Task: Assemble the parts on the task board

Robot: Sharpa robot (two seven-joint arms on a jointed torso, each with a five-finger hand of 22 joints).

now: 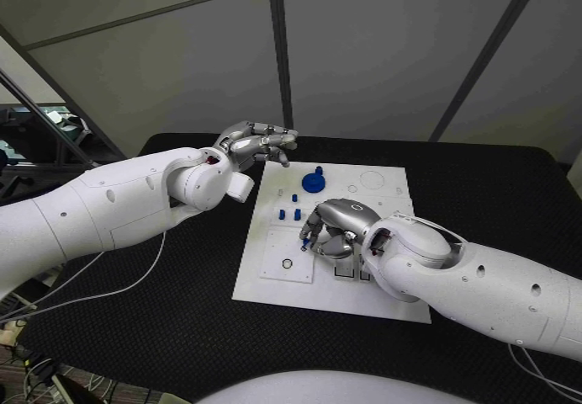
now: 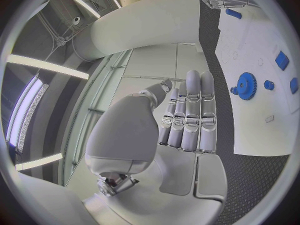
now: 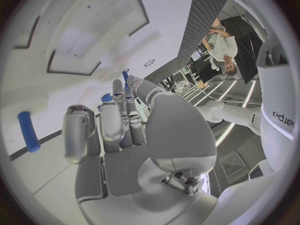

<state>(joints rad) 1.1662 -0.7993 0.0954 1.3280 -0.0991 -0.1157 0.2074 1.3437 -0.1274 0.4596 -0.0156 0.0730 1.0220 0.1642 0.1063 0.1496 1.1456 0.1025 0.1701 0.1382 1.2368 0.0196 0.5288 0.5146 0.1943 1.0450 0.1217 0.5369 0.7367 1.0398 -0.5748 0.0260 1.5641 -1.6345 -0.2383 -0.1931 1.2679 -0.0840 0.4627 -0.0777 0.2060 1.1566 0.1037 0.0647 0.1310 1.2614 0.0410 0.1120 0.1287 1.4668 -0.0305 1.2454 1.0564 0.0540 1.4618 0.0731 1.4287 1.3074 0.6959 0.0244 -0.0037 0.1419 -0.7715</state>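
The flat white task board (image 1: 364, 290) lies in the middle of the black table (image 1: 145, 328). On the board, at about 12 o'clock from its middle, sits a round blue gear (image 1: 313, 180) with little teeth. Just below the gear, toward 6 o'clock, a few small blue pegs (image 1: 288, 214) stand close together. The left hand (image 1: 255, 143) is silver and sits in the air at about 10 o'clock from the board's middle, past the board's far left corner and apart from the gear. In the left wrist view its fingers (image 2: 190, 115) lie straight and pressed side by side, and nothing is in them. That same view shows the gear (image 2: 246, 85) off to the side on the board (image 2: 256, 45), with small blue pieces (image 2: 281, 60) near it. The right hand (image 1: 334, 227) is silver too and sits low over the middle of the board, just at 4 o'clock from the pegs. In the right wrist view its fingers (image 3: 112, 125) are curled in, and a bit of blue shows at their tips, but it is too hidden to tell if they pinch a part. A long blue pin (image 3: 27, 131) stands on the board beside that hand.
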